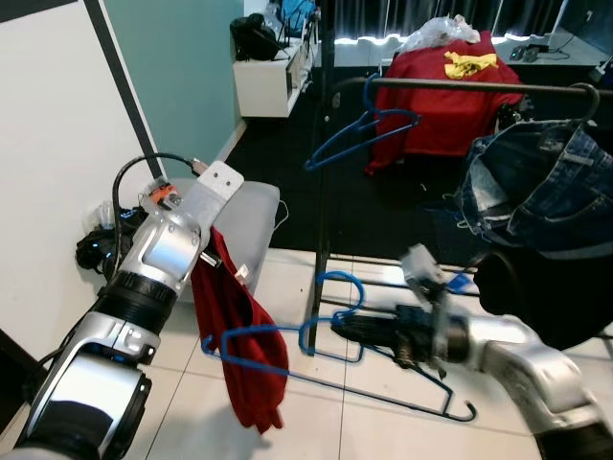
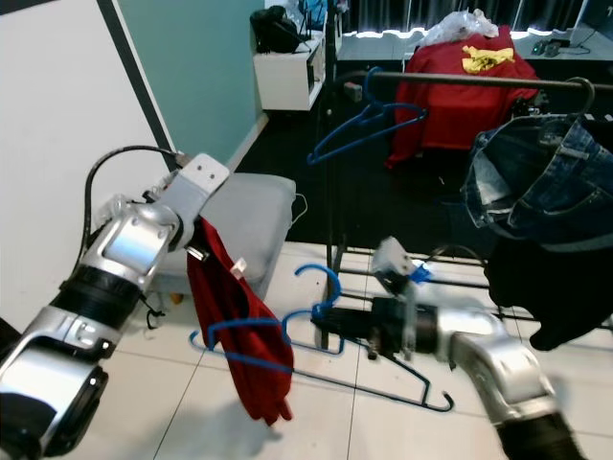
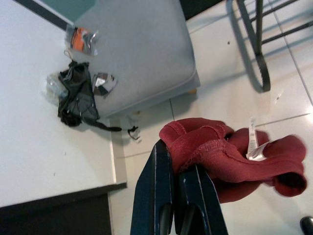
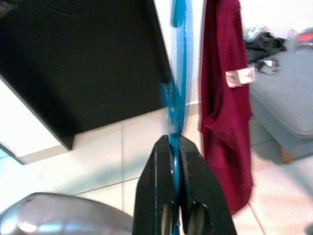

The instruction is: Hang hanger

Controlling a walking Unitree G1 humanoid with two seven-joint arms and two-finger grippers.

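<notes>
My right gripper (image 4: pixel 172 147) has its jaws pinched tight on the blue hanger (image 1: pixel 330 340), holding it by the neck just below the hook, so the hook curls up in front of the fingers while the long bar runs away to the left and near side, roughly level above the tiled floor (image 1: pixel 383 422). My left gripper (image 3: pixel 175 169) is closed too, clamped on a fold of the dark red garment (image 1: pixel 244 340), which hangs straight down from it and passes behind the hanger's left end. So the hanger spans between my two arms, its long axis lying left to right, and the right arm is the one that carries it. The clothes rail (image 1: pixel 460 86) sits higher and farther off, toward the right, with a second blue hanger (image 1: pixel 359 134) hooked near its left end and a pair of jeans (image 1: pixel 541 187) bunched at its right. I judge the hook has to rise and travel away from me to reach the open stretch of rail between those two.
</notes>
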